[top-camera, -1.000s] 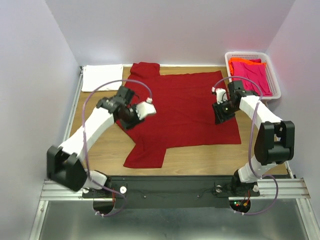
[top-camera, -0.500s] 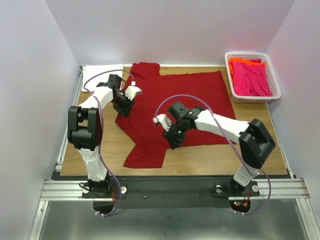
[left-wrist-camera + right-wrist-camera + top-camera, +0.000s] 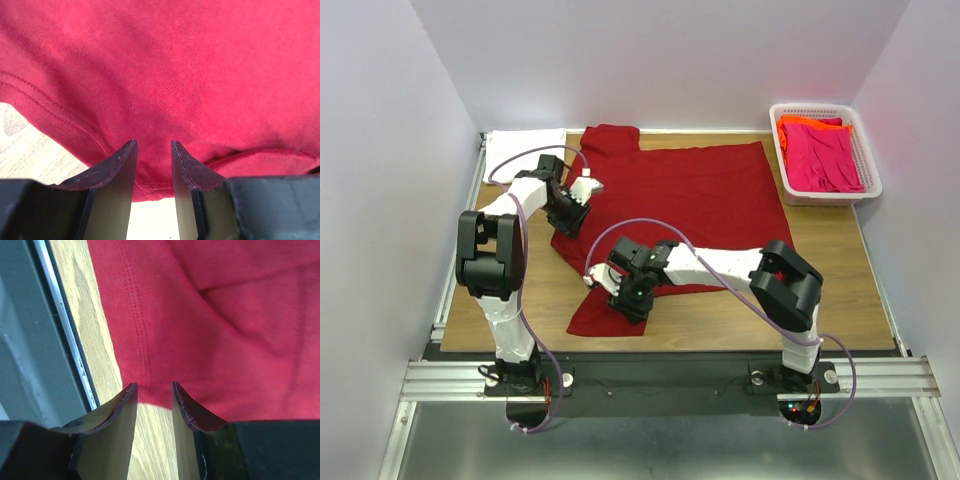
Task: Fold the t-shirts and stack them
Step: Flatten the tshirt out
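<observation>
Two grippers work the dark red shirt [image 3: 705, 200], which lies spread across the table [image 3: 840, 270]. The left gripper [image 3: 152, 145] hangs over the shirt's left edge, fingers slightly parted and holding nothing. The right gripper [image 3: 152, 387], likewise parted and empty, sits at the hem of the near flap, probably so both ends can be caught for one fold. A folded white shirt [image 3: 525, 152] lies at the back left corner, likely the stack's base. A pink shirt [image 3: 825, 155] and an orange shirt [image 3: 800, 122] lie in the basket [image 3: 825, 108].
</observation>
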Tool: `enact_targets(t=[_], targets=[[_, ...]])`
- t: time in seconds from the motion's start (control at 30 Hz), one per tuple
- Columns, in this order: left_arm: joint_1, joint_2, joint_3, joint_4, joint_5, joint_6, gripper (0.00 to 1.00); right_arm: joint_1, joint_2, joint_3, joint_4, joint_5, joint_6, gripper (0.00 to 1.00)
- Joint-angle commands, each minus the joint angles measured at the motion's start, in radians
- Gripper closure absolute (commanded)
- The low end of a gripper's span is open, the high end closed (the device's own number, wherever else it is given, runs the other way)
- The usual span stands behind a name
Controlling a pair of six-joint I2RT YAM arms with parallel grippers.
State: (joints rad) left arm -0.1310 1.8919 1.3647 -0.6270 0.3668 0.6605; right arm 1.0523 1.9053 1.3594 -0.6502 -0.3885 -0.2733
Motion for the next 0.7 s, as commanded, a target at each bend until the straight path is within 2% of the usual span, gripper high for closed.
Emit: enact_targets(t=[0.0,0.27,0.47,0.67], targets=[[0.021,-0.001,-0.010,0.001,-0.009,-0.015,0.56,0.026,0.026,-0.032,0.040,0.013,-0.013,0.61],[0.036,0.036,-0.023,0.012,-0.063,-0.013,0.57,0.032,-0.032,-0.173,0.012,0.054,-0.059,0.65],[0.065,0.056,-0.007,0.010,-0.088,0.005,0.58,0.032,-0.124,-0.204,-0.034,-0.001,-0.075,0.65],[0.064,-0.038,0.033,-0.068,0.007,0.070,0.54,0.025,-0.221,-0.074,-0.042,-0.004,-0.052,0.52]])
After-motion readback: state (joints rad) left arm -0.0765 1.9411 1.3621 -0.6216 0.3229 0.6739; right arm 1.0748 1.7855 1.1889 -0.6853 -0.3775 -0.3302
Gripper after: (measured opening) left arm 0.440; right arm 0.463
